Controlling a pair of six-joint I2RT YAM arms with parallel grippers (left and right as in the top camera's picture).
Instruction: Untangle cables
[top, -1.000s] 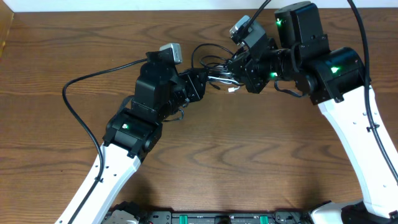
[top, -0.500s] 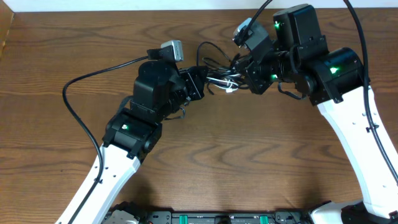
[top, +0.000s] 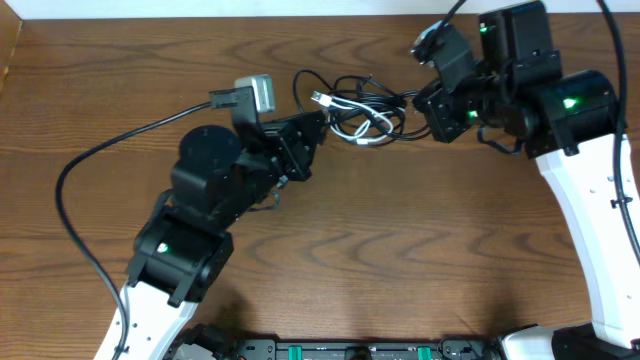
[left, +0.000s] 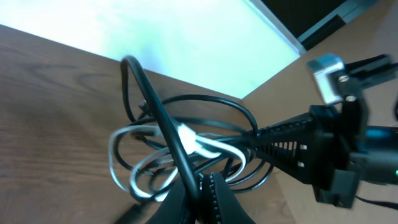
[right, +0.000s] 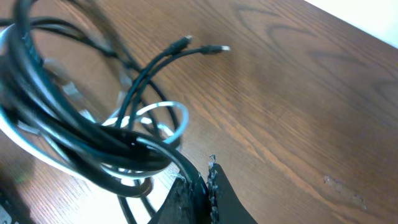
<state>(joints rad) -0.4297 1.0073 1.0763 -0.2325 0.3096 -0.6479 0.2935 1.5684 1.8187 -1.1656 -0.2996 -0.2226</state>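
A tangle of thin black cables (top: 350, 100) and one white cable (top: 368, 126) hangs stretched between my two grippers near the table's far edge. My left gripper (top: 318, 122) is shut on a black cable (left: 163, 118) at the bundle's left end; loops of black and white cable (left: 186, 146) spread in front of its jaws (left: 202, 186). My right gripper (top: 422, 100) is shut on a black cable (right: 124, 143) at the right end, its jaws (right: 205, 183) pinching the strand. Two small plug ends (right: 202, 45) stick out over the wood.
The brown wooden table (top: 400, 230) lies below. A thick black arm cable (top: 110, 140) loops over the table's left side. The far table edge and a pale wall (left: 186, 43) lie just behind the bundle. The right arm (left: 323, 140) shows in the left wrist view.
The grippers have moved apart, the right one to the right, the left one up. The cable bundle between them is pulled longer and its loops have opened out.
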